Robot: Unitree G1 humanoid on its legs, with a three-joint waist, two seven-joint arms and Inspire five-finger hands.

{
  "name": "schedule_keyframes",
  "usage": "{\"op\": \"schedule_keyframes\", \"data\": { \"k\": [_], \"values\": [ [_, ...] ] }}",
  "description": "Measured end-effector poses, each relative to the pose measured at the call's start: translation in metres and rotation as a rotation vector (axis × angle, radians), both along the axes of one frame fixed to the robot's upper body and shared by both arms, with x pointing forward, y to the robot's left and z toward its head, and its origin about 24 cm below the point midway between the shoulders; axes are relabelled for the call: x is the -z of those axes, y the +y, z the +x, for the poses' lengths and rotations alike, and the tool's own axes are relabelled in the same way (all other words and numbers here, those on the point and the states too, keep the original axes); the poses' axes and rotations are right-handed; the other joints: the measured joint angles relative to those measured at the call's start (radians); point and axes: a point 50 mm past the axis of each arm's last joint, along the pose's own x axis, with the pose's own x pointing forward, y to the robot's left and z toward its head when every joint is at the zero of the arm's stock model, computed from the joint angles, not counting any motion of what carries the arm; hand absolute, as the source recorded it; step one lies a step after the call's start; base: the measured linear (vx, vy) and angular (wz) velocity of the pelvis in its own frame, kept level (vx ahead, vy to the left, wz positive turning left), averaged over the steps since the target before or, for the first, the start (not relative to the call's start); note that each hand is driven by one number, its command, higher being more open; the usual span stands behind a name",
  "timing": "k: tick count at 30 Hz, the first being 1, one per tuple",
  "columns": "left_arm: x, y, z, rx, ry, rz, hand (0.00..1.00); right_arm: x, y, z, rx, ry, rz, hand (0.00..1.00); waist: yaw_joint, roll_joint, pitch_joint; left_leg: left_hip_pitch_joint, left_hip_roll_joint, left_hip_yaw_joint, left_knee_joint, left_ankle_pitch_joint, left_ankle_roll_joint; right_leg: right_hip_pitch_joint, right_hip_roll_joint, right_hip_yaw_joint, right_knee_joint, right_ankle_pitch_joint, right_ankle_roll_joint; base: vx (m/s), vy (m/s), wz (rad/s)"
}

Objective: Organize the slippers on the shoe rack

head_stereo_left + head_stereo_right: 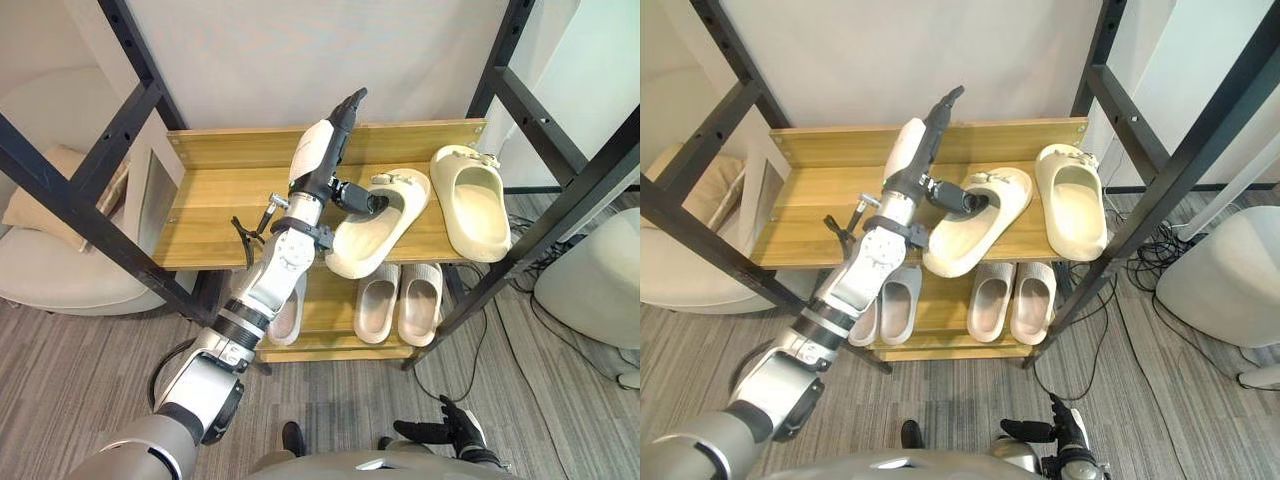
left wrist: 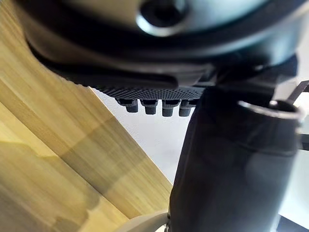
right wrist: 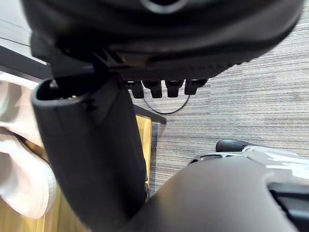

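Far left: a white rounded armchair with a beige cushion, soft-looking, sitting behind a black metal frame of square bars with drilled holes. Floor: grey, fine-striped. The shoe rack is light wood with visible grain, two shelves and a low back lip; the top board left of the arm is bare, giving free room up to the side panel. The left hand is over the middle of the top shelf, released: fingers straight and pointing toward the back wall, thumb stuck out sideways, its tip at the mouth of the angled cream slipper. I cannot tell whether the tip goes under the strap. This slipper is thick, smooth and moulded with a rounded sole; it lies slanted, toe toward the back right, heel at the front edge. Just beside it on the right, apart, the straight cream slipper of the same make lies toe to the back, heel at the front edge, close to the rack's right end. Lower shelf: two grey slippers, partly hidden by the arm, then a pair of grey slippers with ribbed straps, side by side, toes inward. The right hand is low over the floor, well apart from the rack, fingers relaxed and holding nothing. Far right: a white rounded object behind another black bar.
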Motion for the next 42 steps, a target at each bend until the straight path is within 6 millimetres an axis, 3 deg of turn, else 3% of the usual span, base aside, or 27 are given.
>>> {"op": "schedule_keyframes", "data": {
  "k": [17,34,42],
  "values": [
    [-0.007,-0.001,0.003,-0.002,-0.017,0.004,1.0,0.0,0.0,0.004,-0.001,-0.007,0.002,1.0,-0.008,0.001,0.009,0.004,0.001,0.002,0.0,-0.003,-0.004,0.009,0.002,0.0,-0.012,0.002,0.0,0.0,0.0,0.0],
    [0.024,0.008,-0.025,0.031,0.063,-0.082,1.0,0.001,-0.001,0.004,-0.006,0.015,-0.005,1.0,0.009,0.007,0.015,0.013,-0.002,-0.012,0.0,-0.003,-0.004,0.029,0.001,-0.014,-0.015,0.001,0.0,0.0,0.001,0.01],
    [-0.008,0.0,-0.045,0.124,-0.064,-0.171,1.0,0.002,-0.003,0.001,-0.008,0.029,-0.009,1.0,0.023,0.008,0.015,0.01,-0.005,-0.024,0.0,-0.001,-0.001,0.03,-0.002,-0.023,-0.014,0.0,0.0,-0.01,0.006,0.03]
  ]
}}
